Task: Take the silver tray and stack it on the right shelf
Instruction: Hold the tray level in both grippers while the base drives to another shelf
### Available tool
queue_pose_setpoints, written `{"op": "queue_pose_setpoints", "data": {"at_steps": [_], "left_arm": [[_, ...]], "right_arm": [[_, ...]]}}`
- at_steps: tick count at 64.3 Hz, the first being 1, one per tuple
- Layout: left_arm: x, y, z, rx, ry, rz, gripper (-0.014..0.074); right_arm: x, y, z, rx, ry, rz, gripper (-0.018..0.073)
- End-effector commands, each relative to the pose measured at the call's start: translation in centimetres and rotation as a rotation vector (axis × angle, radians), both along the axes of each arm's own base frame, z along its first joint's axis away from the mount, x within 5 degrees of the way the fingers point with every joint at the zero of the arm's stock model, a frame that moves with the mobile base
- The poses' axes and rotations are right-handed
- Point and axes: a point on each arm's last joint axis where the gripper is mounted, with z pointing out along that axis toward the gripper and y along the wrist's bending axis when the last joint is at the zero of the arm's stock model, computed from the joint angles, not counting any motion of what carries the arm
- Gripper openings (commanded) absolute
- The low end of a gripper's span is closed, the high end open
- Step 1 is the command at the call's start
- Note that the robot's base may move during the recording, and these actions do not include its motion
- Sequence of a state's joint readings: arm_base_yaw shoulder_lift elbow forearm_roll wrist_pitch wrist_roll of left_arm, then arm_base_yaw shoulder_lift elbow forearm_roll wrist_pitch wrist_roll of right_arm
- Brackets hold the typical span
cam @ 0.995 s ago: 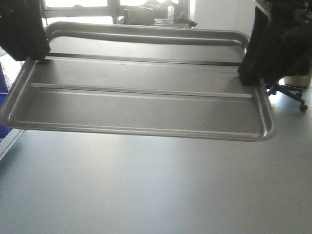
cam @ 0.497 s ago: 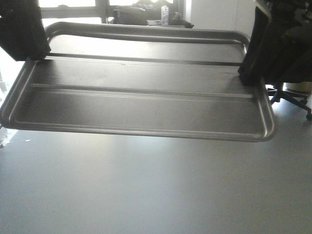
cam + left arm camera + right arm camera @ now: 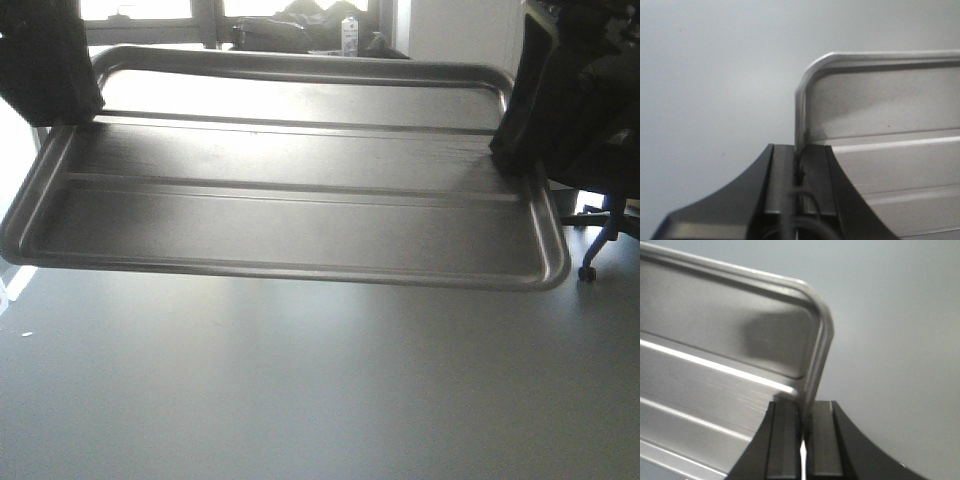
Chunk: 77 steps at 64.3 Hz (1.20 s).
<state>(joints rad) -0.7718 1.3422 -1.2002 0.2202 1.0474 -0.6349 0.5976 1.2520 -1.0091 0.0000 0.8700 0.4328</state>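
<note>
The silver tray [image 3: 290, 215] hangs level in the air above the floor, shiny, with two lengthwise ridges on its floor. My left gripper [image 3: 62, 112] is shut on the tray's left short rim, and my right gripper [image 3: 512, 155] is shut on its right short rim. In the left wrist view, the left gripper [image 3: 800, 151] pinches the rim just below a rounded corner of the tray [image 3: 890, 110]. In the right wrist view, the right gripper [image 3: 804, 406] clamps the rim of the tray [image 3: 715, 340] the same way. The right shelf is out of view.
Bare grey floor [image 3: 300, 390] lies under the tray. An office chair [image 3: 603, 235] stands at the right, behind my right arm. Bright windows with dark bags and a bottle [image 3: 349, 35] run along the back.
The tray and both grippers keep their places in the front view. The background has shifted: a blue object at the left edge is gone and the chair base sits lower and larger.
</note>
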Motion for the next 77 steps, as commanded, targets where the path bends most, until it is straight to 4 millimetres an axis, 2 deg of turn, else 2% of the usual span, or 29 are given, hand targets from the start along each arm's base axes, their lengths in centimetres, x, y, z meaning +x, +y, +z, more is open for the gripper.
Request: {"op": "queue_pose_setpoints", "data": {"at_steps": [1, 77], "left_arm": [[-0.21, 0.08, 1.97, -0.05, -0.084, -0.016, -0.0101], [-0.19, 0.05, 1.93, -0.049, -0.083, -0.016, -0.0101]], "right_arm": [[0.0, -0.03, 1.79, 0.029, -0.087, 0.026, 0.0057], [0.0, -0.03, 1.79, 0.029, -0.087, 0.026, 0.0057]]}}
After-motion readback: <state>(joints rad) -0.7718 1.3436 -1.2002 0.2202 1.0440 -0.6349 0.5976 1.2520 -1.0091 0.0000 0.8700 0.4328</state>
